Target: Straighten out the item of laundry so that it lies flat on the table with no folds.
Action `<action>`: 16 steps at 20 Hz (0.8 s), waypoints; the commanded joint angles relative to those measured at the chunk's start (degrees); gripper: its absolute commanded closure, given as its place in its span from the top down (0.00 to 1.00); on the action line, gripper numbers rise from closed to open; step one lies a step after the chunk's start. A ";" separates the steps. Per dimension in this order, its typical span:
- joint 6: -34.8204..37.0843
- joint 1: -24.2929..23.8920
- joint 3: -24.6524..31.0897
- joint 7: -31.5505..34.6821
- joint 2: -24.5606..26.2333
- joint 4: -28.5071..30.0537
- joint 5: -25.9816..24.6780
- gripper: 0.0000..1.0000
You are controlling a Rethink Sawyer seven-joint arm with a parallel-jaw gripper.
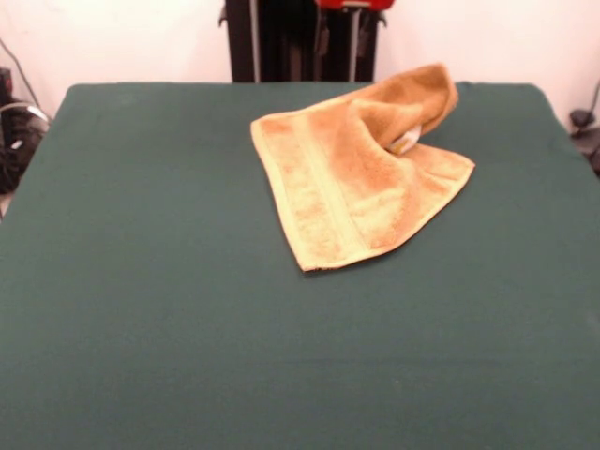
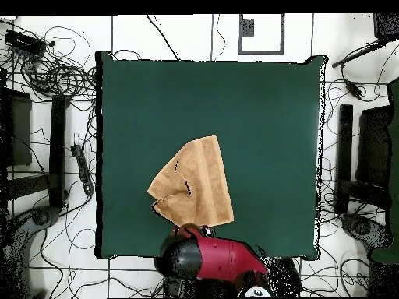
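Note:
The golden-orange towel (image 1: 361, 173) lies on the dark green table (image 1: 141, 300), right of centre and towards the far side. Its near part lies flat with a woven border band showing. Its far right corner is folded over and bunched up, with a small white label (image 1: 405, 142) under the fold. In the overhead view the towel (image 2: 195, 183) lies close to the table's (image 2: 265, 117) bottom edge. The red and black arm (image 2: 210, 258) is drawn back there, and its gripper end (image 2: 189, 232) sits just below the towel's bunched end. Nothing is held.
The black pedestal (image 1: 300, 42) stands behind the table's far edge, with a red part of the arm (image 1: 354, 4) at the top edge. Cables and stands (image 2: 54, 117) surround the table on the floor.

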 commanded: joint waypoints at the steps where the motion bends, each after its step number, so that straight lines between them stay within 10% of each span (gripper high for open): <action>1: 3.68 -0.18 6.12 8.56 0.64 -3.63 3.42 1.00; 16: 8.77 -0.23 6.07 7.95 4.99 -13.79 4.95 1.00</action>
